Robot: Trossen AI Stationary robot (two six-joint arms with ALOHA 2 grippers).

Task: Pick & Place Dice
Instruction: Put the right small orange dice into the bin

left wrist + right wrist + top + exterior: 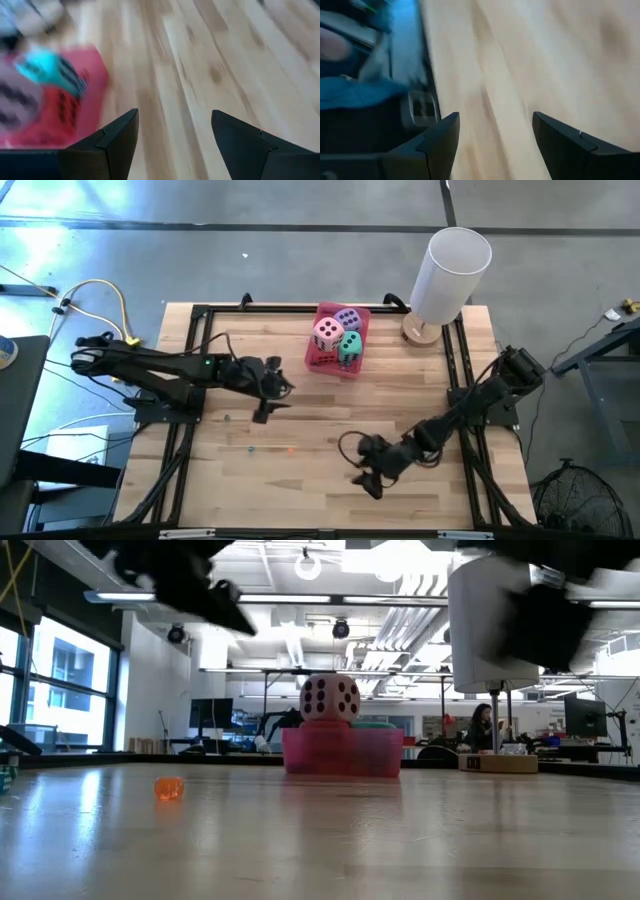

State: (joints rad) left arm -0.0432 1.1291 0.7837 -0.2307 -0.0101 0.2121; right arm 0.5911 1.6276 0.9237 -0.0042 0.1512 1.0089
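Grippers first: left gripper is hanging w/ fingers spread and nothing between them, over the table centre, just short of the pink tray near the far edge. Right gripper is likewise standing apart-fingered and empty, toward the near edge, right of centre. Dice are all sitting in the tray: pink die on top, purple die behind it, teal die beside it, red die showing at the tray's near-left side. Step, as judged: either placing is finished or a pick from the tray is about to begin; which one cannot be told. A pick would be calling for the left gripper to centre over the top die and descend w/o nudging the neighbours. Hard to read: both wrist views are smearing; low view is showing only the pink die plainly above the tray wall. Small orange bead is lying near table centre-left. White cylinder is standing at the far-right corner.
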